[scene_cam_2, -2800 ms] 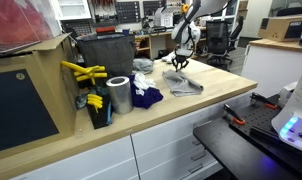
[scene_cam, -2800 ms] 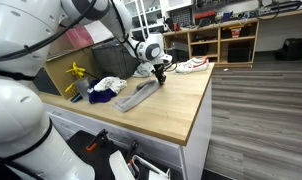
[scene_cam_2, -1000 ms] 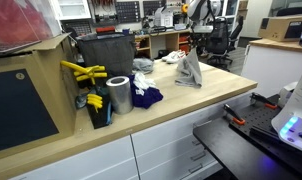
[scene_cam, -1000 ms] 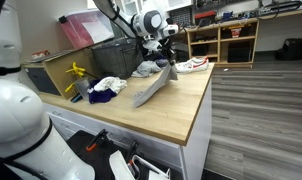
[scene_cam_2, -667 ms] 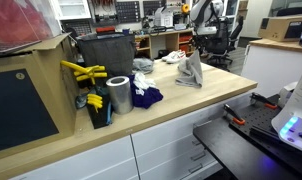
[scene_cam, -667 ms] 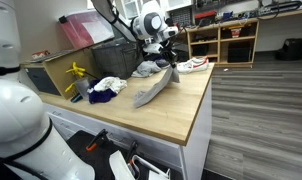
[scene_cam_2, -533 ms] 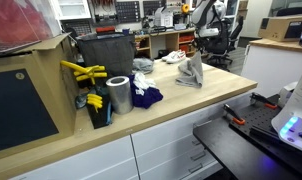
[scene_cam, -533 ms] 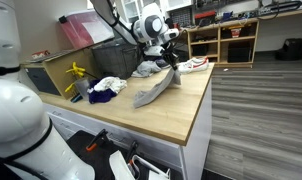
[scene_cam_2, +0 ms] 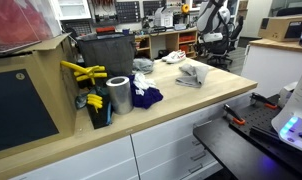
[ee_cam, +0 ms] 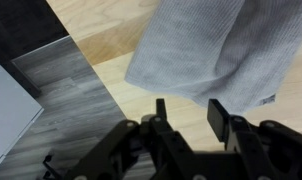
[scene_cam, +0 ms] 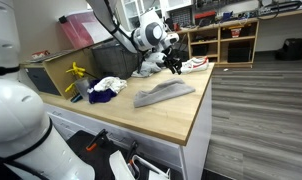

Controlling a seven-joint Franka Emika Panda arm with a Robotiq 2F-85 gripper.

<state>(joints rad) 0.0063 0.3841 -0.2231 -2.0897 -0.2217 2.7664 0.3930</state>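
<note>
**Grey cloth rumpled on the table, gripper clear above it**

The gripper (scene_cam: 175, 66) hangs over the far end of the grey cloth (scene_cam: 163, 94), not touching it. In the wrist view its jaws stand apart with nothing between them, and the cloth (ee_cam: 221, 50) sprawls just beyond the fingertips (ee_cam: 218, 112). The cloth lies rumpled on the wooden table (scene_cam: 181, 122), near the edge. A dark blue rag (scene_cam_2: 144, 97) and a metal can (scene_cam_2: 118, 95) sit well apart from it.
</note>
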